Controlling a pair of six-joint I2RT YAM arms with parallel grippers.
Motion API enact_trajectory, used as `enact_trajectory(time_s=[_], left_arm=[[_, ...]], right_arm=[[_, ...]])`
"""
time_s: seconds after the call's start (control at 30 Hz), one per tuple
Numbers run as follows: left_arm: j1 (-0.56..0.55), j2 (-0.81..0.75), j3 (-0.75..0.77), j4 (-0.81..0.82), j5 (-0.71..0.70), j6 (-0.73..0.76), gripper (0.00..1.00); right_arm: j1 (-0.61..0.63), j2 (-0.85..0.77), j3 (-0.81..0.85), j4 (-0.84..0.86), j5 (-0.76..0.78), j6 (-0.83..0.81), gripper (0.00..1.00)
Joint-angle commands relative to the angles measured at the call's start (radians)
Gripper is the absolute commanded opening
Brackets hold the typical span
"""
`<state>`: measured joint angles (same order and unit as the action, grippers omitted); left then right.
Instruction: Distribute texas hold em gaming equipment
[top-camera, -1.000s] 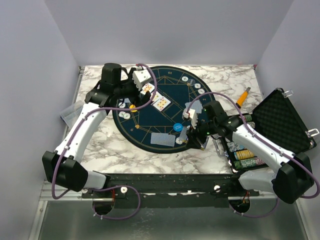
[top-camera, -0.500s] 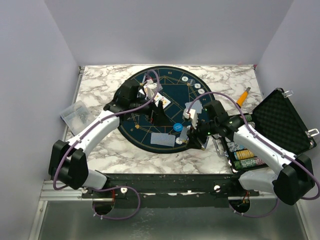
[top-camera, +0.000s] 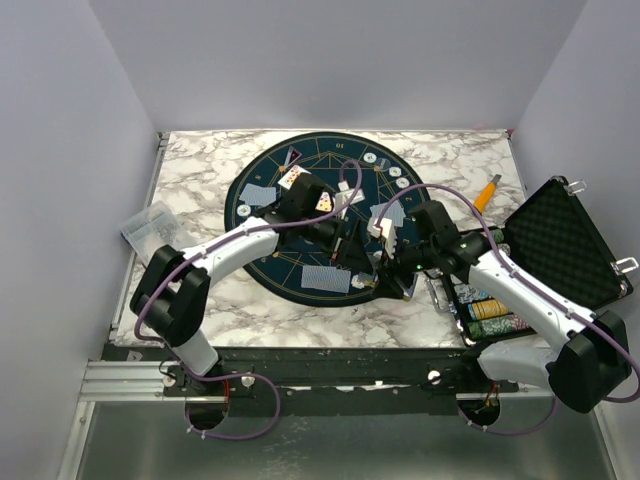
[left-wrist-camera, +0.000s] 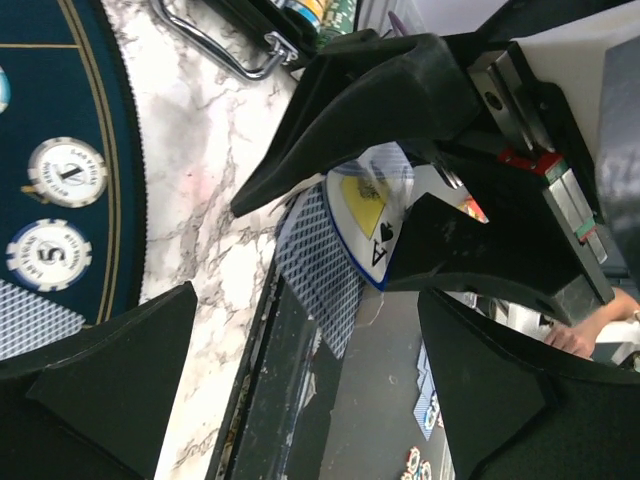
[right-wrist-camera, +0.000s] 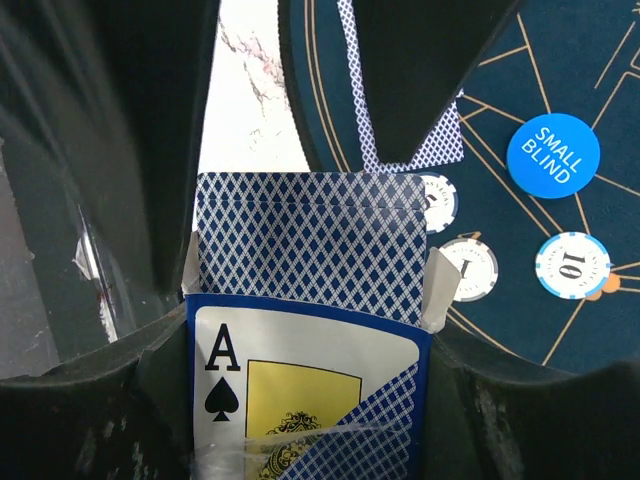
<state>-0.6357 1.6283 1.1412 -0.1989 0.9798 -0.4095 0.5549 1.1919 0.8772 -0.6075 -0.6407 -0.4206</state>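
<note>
On marble tabletop (top-camera: 200, 170) between lilac walls (top-camera: 60, 150), navy mat (top-camera: 345, 166); left end effector (top-camera: 346, 243) wide, right end effector (top-camera: 392, 262) around card box (right-wrist-camera: 300, 390).

The table (top-camera: 200, 180) is seen as white marble veined in grey. The round mat (top-camera: 330, 160) is coloured dark blue and ruled with thin gold lines. The card box (right-wrist-camera: 305, 350) is printed with a white face, a black ace of spades, a yellow panel and a blue border, and a blue diamond lattice on white is shown above that. The same lattice, blue-grey, is carried by a face-down card (top-camera: 326, 279). The button disc (right-wrist-camera: 553, 156) is bright blue and lettered in white. The poker chips (right-wrist-camera: 572, 265) are whitish, numbered in dark ink and marked blue or grey at the edges. The case (top-camera: 560, 240) is lined with black dimpled foam. The tool (top-camera: 487, 192) is handled in orange.
</note>
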Motion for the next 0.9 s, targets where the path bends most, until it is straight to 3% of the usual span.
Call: enact_trajectory(time_s=[0.0, 0.3, 0.33, 0.67, 0.87], left_arm=[[-0.036, 0.042, 0.046, 0.019, -0.008, -0.039, 0.92], [-0.041, 0.11, 0.054, 0.003, -0.032, -0.072, 0.66], [-0.022, 0.067, 0.002, -0.005, -0.055, -0.046, 0.54], [0.036, -0.022, -0.063, -0.05, -0.076, 0.023, 0.43], [0.035, -0.061, -0.072, 0.022, -0.01, -0.003, 0.48]], right_arm=[[0.005, 0.008, 0.027, -0.008, -0.043, -0.012, 0.01], [0.006, -0.001, 0.037, -0.017, -0.041, -0.01, 0.01], [0.007, -0.012, 0.024, -0.011, -0.03, -0.01, 0.0], [0.008, -0.01, 0.015, -0.01, -0.017, -0.015, 0.01], [0.009, 0.008, 0.021, -0.012, -0.001, -0.027, 0.01]])
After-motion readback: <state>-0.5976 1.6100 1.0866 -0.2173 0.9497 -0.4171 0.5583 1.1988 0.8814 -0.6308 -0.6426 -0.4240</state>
